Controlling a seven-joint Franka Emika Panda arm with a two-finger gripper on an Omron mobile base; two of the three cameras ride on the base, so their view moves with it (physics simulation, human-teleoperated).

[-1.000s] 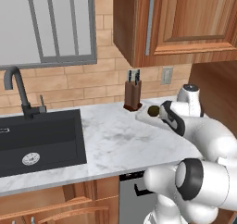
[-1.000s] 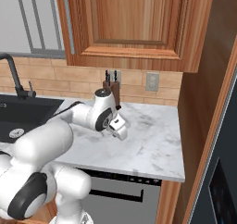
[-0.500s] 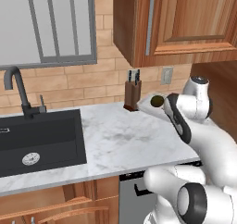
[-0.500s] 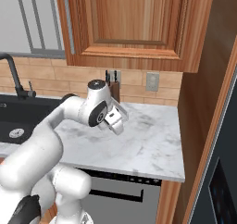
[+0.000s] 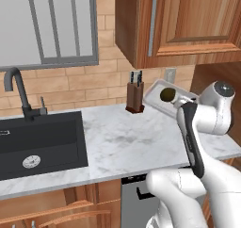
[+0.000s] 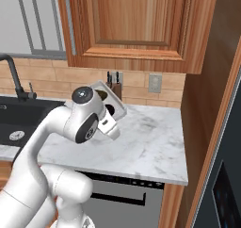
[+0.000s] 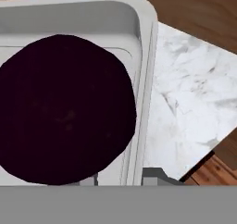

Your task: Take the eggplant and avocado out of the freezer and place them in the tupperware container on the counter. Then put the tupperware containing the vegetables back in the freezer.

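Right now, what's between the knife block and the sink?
Nothing: in the left base view, bare counter runs from the knife block to the sink.

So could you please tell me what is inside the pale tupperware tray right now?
The pale shallow tupperware tray holds the dark purple eggplant and the olive-brown avocado ball. The white arm covers the tray's near end.

Even, bright rendered light, soft faint shadows, no glare, slightly coarse pixelated close-up
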